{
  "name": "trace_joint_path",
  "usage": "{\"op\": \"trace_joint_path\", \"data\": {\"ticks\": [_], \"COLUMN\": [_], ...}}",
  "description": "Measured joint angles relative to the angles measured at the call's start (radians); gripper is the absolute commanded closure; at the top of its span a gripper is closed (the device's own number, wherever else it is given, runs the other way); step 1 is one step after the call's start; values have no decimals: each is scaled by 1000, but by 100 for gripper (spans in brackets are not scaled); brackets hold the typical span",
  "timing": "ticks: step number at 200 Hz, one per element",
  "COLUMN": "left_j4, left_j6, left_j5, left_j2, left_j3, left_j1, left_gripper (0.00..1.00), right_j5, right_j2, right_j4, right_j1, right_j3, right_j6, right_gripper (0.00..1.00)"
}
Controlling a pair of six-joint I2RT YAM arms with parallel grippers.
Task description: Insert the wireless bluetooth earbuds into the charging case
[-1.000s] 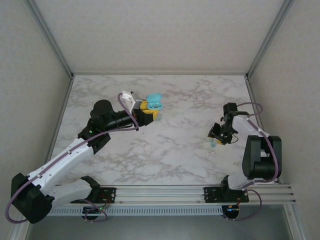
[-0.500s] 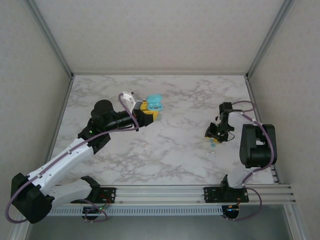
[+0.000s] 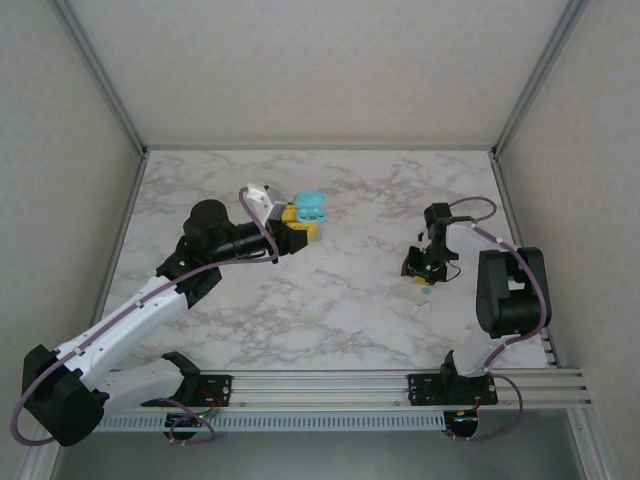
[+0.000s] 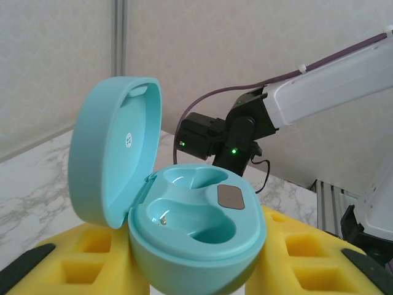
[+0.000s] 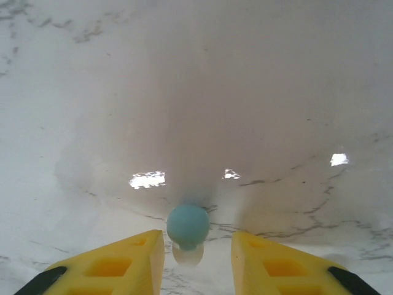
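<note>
One charging case [image 4: 196, 227] gapes open, lid standing upright.

White marble table [image 3: 330, 300] enclosed by pale textured walls [image 3: 320, 60].

Overhead camera faces table [image 3: 330, 300]; wrist cameras apparently close.

The frame's lower edge cuts off the charging case [image 4: 190, 239] and left fingers [image 4: 334, 246].
</note>
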Motion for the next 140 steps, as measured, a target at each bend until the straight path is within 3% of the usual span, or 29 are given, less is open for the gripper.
{"op": "trace_joint_path", "data": {"ticks": [140], "left_j4": [-26], "left_j6": [0], "left_j5": [0], "left_j2": [0], "left_j3": [0], "left_j1": [0], "left_gripper": [77], "right_j5": [82], "right_j2": [4], "right_j4": [-27], "right_j1": [9], "right_j3": [93], "right_j6": [-2], "right_gripper": [59]}}
